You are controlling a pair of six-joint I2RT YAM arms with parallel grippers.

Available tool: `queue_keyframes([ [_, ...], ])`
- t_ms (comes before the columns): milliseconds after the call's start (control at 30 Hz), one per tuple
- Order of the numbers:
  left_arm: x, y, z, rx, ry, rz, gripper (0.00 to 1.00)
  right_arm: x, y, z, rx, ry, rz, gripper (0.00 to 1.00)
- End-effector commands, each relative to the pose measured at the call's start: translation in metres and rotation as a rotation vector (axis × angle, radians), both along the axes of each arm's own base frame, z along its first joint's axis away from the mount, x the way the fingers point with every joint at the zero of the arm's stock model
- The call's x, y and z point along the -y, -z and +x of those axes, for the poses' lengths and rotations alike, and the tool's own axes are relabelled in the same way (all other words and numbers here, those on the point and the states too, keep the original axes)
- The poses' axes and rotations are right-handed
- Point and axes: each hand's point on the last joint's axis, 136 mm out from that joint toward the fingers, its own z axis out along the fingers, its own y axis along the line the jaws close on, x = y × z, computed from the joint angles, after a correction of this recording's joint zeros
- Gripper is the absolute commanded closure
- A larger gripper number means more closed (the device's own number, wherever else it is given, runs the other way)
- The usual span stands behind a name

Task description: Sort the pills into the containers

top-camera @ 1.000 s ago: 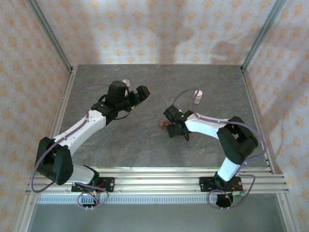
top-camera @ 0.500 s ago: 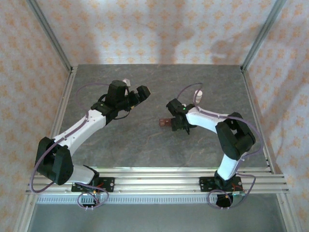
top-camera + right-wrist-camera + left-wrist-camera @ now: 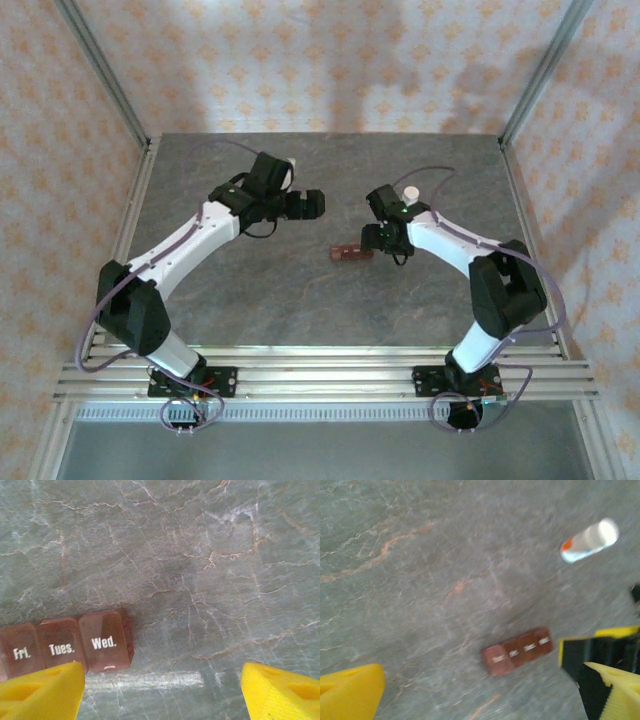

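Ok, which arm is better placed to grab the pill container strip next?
Right. The right end effector, open, hovers at the end of the strip, one finger beside the Wed. lid. The left end effector, also open, sits farther off.

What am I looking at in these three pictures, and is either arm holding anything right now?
These are two robot arms, the left arm and the right arm, bolted at the near edge of a grey table. The wide picture looks down from above and behind them; the two close-ups come from a camera on each wrist, the yellow wedges being that arm's own jaws. On the table are a reddish-brown pill box with day labels and a white bottle. Both jaws are open and hold nothing.
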Motion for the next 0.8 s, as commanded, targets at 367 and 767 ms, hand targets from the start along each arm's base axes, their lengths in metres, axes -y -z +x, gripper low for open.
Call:
queue_keyframes([
  [367, -0.003, 0.074, -0.031, -0.092, 0.245, 0.428, 0.00, -0.013, 0.018, 0.013, -0.024, 0.051, 0.071, 0.19],
  [767, 0.017, 0.095, -0.041, -0.106, 0.357, 0.467, 0.00, -0.018, 0.023, 0.015, -0.031, 0.047, 0.089, 0.19],
])
